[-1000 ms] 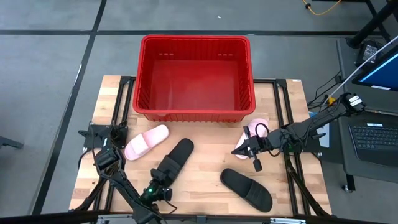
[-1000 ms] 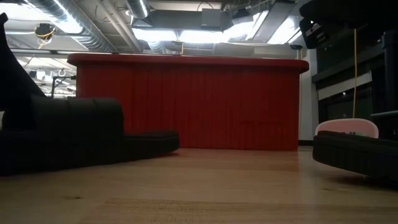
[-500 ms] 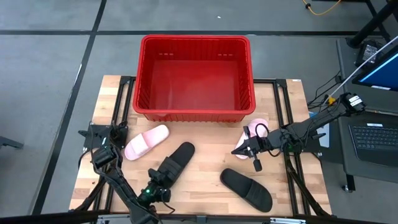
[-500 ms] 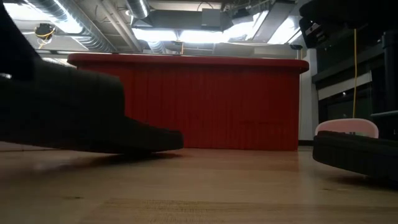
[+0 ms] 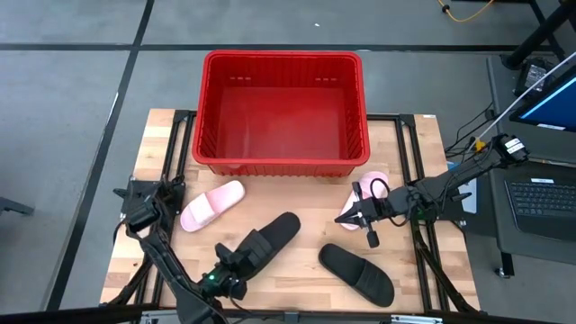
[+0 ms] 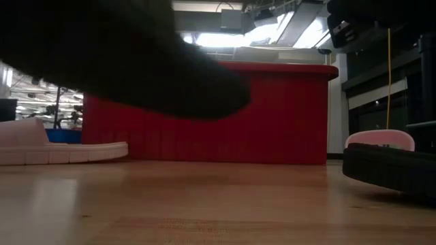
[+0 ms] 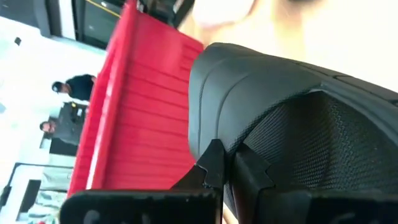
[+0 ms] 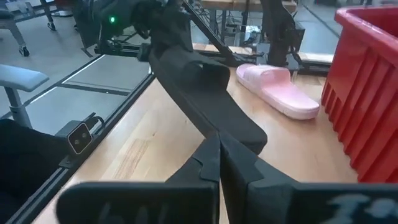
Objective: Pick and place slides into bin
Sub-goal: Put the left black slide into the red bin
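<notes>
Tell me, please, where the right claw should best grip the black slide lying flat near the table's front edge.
Probably the wide strap of the black slide: it arches above the flat sole, so one finger can slip beneath it. Coming from above seems best; the right claw hangs just behind it, toward the bin.

What we cannot make out

The lifted black slide point(image 6: 129, 54) runs off the low view at 12 and 9 o'clock, hiding the bin's point(image 6: 286, 116) left part.

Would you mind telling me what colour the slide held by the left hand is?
Matte black. The slide held in the left hand shows best in the high view.
</notes>
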### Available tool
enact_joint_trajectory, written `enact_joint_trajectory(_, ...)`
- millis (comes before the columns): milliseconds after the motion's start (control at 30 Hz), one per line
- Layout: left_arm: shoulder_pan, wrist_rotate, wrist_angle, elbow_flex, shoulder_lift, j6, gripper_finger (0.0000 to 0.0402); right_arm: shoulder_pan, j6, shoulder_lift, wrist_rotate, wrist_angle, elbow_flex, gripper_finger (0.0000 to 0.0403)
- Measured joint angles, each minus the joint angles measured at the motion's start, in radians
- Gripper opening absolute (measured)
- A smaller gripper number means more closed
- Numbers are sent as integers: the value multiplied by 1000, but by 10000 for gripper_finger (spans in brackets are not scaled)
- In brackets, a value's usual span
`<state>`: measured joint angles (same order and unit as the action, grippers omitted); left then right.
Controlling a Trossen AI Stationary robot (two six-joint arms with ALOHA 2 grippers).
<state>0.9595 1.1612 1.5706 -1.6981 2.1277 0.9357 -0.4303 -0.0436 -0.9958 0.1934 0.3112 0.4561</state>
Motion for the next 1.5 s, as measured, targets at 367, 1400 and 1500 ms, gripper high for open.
enact_joint_trajectory(367, -26, 225, 1, -1, -149, -104, 3, 0, 112, 0, 0, 23, 0, 6)
enact_joint_trajectory(1400, -671, 389, -1, 58, -402, -591, 3, 153, 449, 5, 257, 202, 0, 6)
enact_joint_trajectory(1500, -745, 405, 1, 91, -439, -592, 3, 195, 481, 8, 257, 201, 0, 6)
